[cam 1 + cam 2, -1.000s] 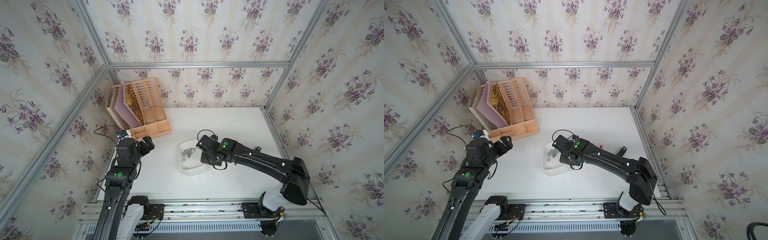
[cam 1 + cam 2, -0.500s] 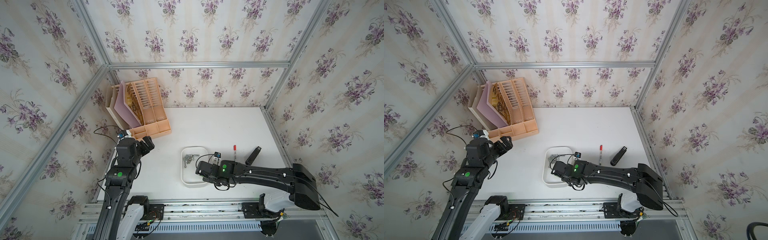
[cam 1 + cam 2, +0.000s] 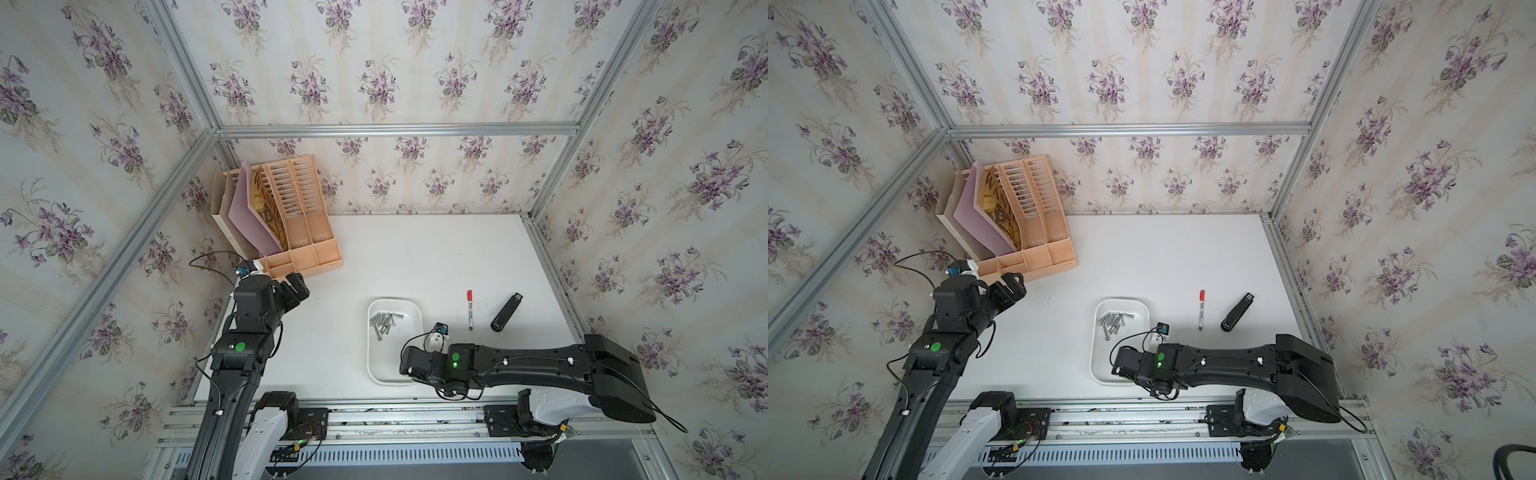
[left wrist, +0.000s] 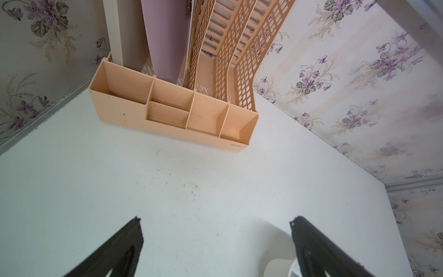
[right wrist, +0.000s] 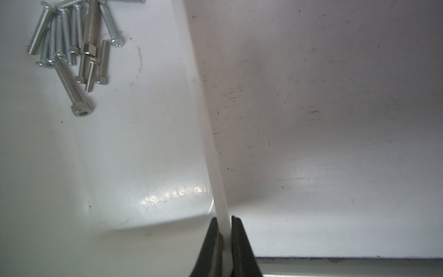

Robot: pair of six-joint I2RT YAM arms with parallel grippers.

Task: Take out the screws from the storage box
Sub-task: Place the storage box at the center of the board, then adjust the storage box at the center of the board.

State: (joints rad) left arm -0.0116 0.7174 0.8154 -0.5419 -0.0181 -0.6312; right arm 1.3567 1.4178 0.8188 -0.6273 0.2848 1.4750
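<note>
Pinching the storage box [image 5: 219,191] rim between almost-closed jaws, the right gripper [image 5: 224,223] shows this grip only in the right wrist view; both top views hide it. The screws [image 5: 72,48] lie clustered at the box's far end, well apart from the gripper.

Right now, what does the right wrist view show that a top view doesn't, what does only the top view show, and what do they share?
Only the right wrist view: the right end effector pinching the storage box by its rim, and the hex socket in one of the screws. Only a top view: the marker pen, black stapler, peach file organiser and left arm. Both: the screws heaped at one end of the storage box.
</note>
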